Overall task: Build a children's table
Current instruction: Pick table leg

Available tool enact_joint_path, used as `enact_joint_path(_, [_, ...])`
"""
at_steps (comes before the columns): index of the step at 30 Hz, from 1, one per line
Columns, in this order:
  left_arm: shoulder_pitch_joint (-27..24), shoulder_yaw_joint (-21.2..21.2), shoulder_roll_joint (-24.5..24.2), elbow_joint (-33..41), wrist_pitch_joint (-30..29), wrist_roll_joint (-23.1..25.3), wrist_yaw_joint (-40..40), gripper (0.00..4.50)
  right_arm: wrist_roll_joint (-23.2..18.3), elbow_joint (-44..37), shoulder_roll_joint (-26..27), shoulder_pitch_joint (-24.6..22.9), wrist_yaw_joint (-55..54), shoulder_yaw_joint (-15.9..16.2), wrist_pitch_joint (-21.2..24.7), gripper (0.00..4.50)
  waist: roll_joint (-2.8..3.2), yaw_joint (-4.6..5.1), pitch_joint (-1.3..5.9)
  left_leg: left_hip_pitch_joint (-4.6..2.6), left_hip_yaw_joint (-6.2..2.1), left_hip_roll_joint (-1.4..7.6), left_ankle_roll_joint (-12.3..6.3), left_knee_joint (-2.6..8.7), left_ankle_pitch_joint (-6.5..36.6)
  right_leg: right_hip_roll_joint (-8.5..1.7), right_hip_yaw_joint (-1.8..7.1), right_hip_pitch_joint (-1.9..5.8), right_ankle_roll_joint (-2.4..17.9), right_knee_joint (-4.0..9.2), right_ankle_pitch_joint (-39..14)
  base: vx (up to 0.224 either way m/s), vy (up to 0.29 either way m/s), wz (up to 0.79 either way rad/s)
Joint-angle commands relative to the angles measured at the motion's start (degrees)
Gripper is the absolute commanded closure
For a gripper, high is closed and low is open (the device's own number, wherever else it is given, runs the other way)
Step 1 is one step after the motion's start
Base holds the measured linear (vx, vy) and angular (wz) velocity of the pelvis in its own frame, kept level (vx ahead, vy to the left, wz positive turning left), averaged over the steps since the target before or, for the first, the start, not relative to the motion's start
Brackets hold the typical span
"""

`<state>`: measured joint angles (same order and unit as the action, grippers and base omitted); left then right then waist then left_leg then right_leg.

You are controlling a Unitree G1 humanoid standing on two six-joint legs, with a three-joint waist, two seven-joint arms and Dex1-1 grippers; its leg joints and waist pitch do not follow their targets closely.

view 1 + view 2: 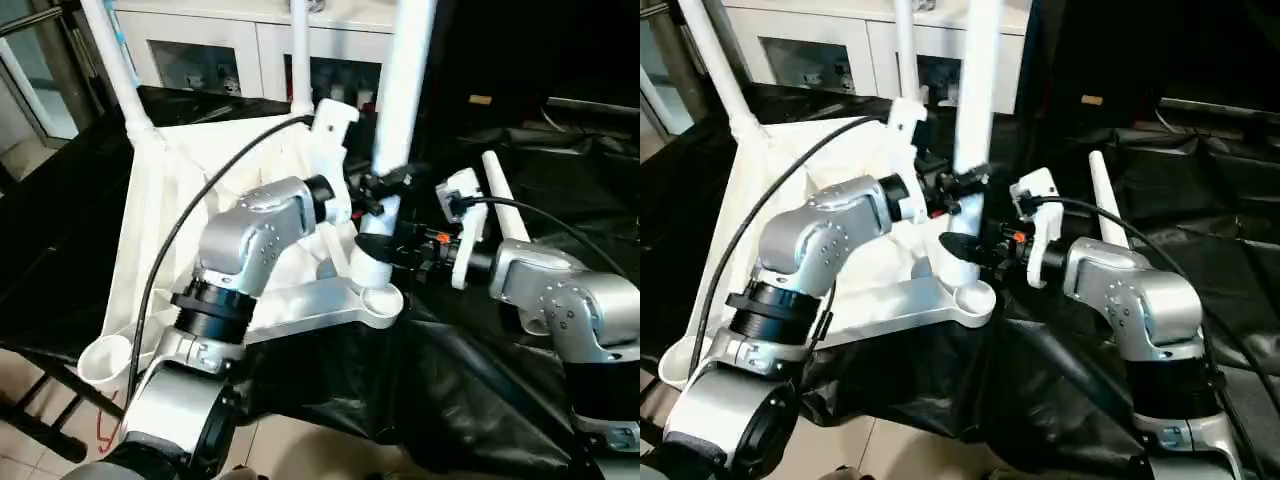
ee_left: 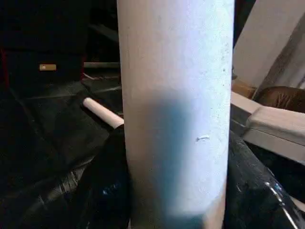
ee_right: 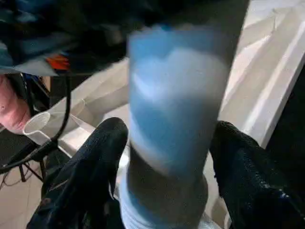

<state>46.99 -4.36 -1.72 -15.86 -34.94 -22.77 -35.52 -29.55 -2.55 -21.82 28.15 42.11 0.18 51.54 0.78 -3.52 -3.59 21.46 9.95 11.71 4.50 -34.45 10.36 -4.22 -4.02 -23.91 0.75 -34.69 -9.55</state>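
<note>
- Step in hand, as I read it: seating a leg (image 1: 403,90) into the near corner socket (image 1: 375,262) of the tabletop (image 1: 160,230). The leg stands close to upright, its lower end not yet in the socket collar.
- Left gripper (image 1: 372,195): fingers either side of the leg a little above the socket, pressed to it in the left wrist view; holding the leg.
- Right gripper (image 1: 975,250): lower down by the leg's base. In the right wrist view a dark finger (image 3: 90,167) sits each side of the tube with a sliver of gap showing; straddling it, and I can't tell if it is gripping.
- Next move, judging from this: push or twist the leg into the socket while keeping it plumb (a tilted leg could jam in the collar).
- Tabletop lies upside down on a black sheet (image 1: 470,400), ribbed underside up, white plastic with round sockets at the corners.
- Two more legs rise from the far corners: one at far left (image 1: 115,60), one at the back (image 1: 299,55).
- The near-left socket (image 1: 105,358) is open and empty.
- A fourth leg (image 1: 505,205) lies loose on the sheet beyond the right forearm.
- White glass-fronted cabinet (image 1: 210,50) behind.
</note>
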Motion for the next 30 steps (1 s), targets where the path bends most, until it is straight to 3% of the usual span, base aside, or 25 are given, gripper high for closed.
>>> enact_joint_path(1, [-0.43,-0.54,-0.05,2.05,0.24,0.20,-0.65,2.55,0.84,0.69,-0.43,0.97,-0.32,0.62,-0.86,1.50,-1.57,-0.26,4.53,-0.02,0.22,0.51,-3.28,3.23,4.94,-2.93,2.27,4.09,9.26,4.23,-13.44,0.000,0.000,0.00])
enact_joint_path(9, [-0.98,-0.85,-0.05,3.33,-0.43,-0.65,-1.60,2.57,1.11,1.37,-0.11,1.12,0.40,1.71,-2.04,1.50,-1.62,-0.23,4.55,0.05,0.25,0.48,-3.52,3.13,4.59,-2.87,2.30,4.13,9.14,4.15,-13.05,0.000,0.000,0.00])
enact_joint_path(20, [-1.48,-1.55,-0.19,4.05,-0.66,-0.70,-2.36,2.57,1.26,1.87,-0.12,0.70,1.48,2.76,-2.51,2.49,-1.62,-0.24,4.57,0.04,0.23,0.48,-3.53,3.08,4.54,-2.84,2.30,4.14,9.21,4.09,-12.90,0.000,0.000,0.00])
enact_joint_path(30, [-1.62,-1.99,-0.26,4.47,-0.77,-0.89,-3.37,2.57,1.20,2.20,-0.40,0.10,2.05,3.43,-2.40,2.60,-1.61,-0.27,4.62,0.06,0.24,0.44,-3.53,3.01,4.60,-2.82,2.30,4.17,9.21,4.05,-12.91,0.000,0.000,0.00])
